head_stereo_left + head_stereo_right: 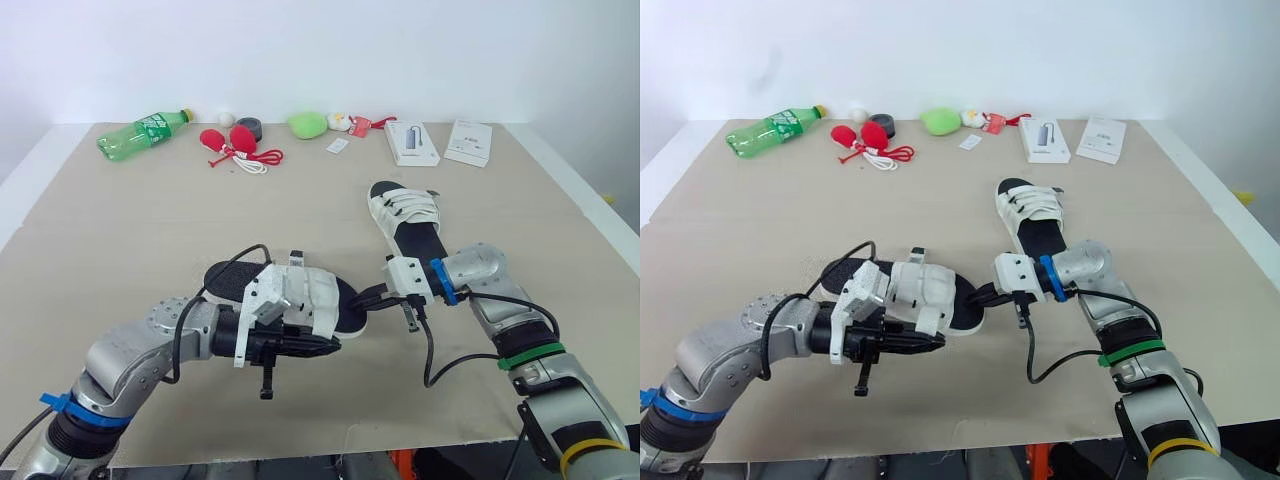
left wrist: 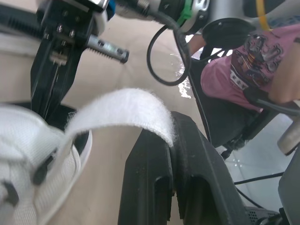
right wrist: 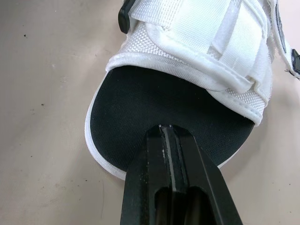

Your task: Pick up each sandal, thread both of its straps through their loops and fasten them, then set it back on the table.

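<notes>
Bracing the near sandal (image 1: 310, 298) by its toe, the right gripper (image 3: 167, 130) is clenched on the front rim of the black insole (image 3: 150, 101), apparently to stop the shoe twisting while the other arm works. The left gripper (image 2: 174, 140) pinches the free end of a white strap (image 2: 117, 107), held up off the shoe, probably so it can be steered in for threading. This sandal sits close to the front edge of the table (image 1: 120, 240), about midway along it; the second sandal (image 1: 405, 215) lies further back, toward the right edge
</notes>
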Controlling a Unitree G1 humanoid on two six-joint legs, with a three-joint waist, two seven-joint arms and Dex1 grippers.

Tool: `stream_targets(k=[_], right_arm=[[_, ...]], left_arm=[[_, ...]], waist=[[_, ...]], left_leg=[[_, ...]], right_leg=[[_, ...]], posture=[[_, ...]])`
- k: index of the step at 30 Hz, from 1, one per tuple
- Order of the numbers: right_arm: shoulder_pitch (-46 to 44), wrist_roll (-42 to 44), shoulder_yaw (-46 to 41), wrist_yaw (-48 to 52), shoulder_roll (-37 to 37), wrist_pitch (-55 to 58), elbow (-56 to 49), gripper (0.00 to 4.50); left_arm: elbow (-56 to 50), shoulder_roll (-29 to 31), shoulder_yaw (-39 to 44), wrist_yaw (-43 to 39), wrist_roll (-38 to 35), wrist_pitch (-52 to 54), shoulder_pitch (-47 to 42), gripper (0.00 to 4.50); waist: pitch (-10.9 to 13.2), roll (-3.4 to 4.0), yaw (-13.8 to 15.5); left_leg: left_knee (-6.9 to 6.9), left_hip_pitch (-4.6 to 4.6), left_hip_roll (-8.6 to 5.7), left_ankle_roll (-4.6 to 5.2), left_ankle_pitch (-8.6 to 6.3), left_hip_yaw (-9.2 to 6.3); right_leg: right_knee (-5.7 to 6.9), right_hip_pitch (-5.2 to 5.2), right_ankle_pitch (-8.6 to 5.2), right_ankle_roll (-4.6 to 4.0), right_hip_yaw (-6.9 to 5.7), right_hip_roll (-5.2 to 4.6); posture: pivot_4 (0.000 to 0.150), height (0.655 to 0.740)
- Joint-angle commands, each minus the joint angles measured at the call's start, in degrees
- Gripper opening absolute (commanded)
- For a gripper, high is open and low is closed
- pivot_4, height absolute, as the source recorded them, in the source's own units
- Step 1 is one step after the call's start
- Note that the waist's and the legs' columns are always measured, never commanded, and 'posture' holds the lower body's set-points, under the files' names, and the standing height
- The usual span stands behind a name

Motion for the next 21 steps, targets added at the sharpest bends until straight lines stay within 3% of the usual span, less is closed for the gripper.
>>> stream_targets(k=[1, 9, 12, 14, 15, 19, 21], right_arm=[[0.5, -2.6, 2.1, 1.0, -0.6, -0.2, 1.6, 0.00], [0.3, -2.6, 2.2, 0.9, -0.7, -0.7, 2.2, 0.00], [0.3, -2.6, 2.2, 0.9, -0.8, -0.7, 2.1, 0.00], [0.4, -2.6, 2.2, 0.8, -0.8, -0.7, 2.1, 0.00], [0.5, -2.6, 2.2, 0.8, -0.8, -0.7, 2.1, 0.00], [0.5, -2.7, 2.1, 0.7, -1.0, -0.6, 2.2, 0.00], [0.3, -2.7, 2.1, 0.8, -1.1, -0.7, 2.4, 0.00]], left_arm=[[-2.7, -0.1, 0.6, -0.7, -0.3, -2.1, -2.2, 0.03], [-1.3, 0.4, 0.0, -0.6, 2.2, -2.8, -3.1, 0.03], [-1.2, 1.1, 0.1, -1.2, 2.2, -2.5, -3.5, 0.98], [-1.6, 2.2, 0.1, -2.5, 2.7, -3.5, -3.9, 2.19], [-1.9, 2.9, 0.3, -3.1, 3.2, -4.2, -4.1, 2.33], [-3.2, 9.9, 1.3, -7.5, 7.6, -9.1, -3.0, 4.45], [-2.7, 14.6, 2.2, -10.1, 11.5, -13.3, -2.1, 4.45]], waist=[[0.0, 0.00, 0.0], [0.0, 0.00, 0.0], [0.0, 0.00, 0.0], [0.0, 0.00, 0.0], [0.0, 0.00, 0.0], [0.0, 0.00, 0.0], [0.0, 0.01, 0.0]], left_leg=[[0.00, 0.00, 0.00, 0.00, 0.00, 0.00], [-0.01, 0.00, 0.00, 0.01, 0.00, 0.00], [-0.01, 0.00, 0.00, 0.01, 0.00, 0.00], [-0.01, 0.01, 0.00, 0.01, 0.00, 0.00], [-0.01, 0.01, 0.00, 0.01, 0.00, -0.01], [-0.01, 0.01, 0.01, 0.01, 0.00, 0.00], [-0.04, 0.03, 0.01, 0.01, 0.00, 0.00]], right_leg=[[0.00, 0.00, 0.00, 0.00, 0.00, 0.00], [0.00, 0.00, 0.00, 0.00, 0.00, 0.01], [0.00, 0.01, 0.00, 0.00, 0.00, 0.01], [0.00, 0.01, 0.00, 0.00, 0.00, 0.01], [0.00, 0.01, 0.00, 0.00, 0.00, 0.01], [0.00, 0.01, 0.00, 0.00, 0.00, 0.01], [0.00, 0.00, 0.00, -0.01, 0.00, 0.00]], posture=[[0.150, 0.7400], [0.150, 0.7400], [0.150, 0.7400], [0.150, 0.7400], [0.150, 0.7400], [0.150, 0.7400], [0.150, 0.7400]])
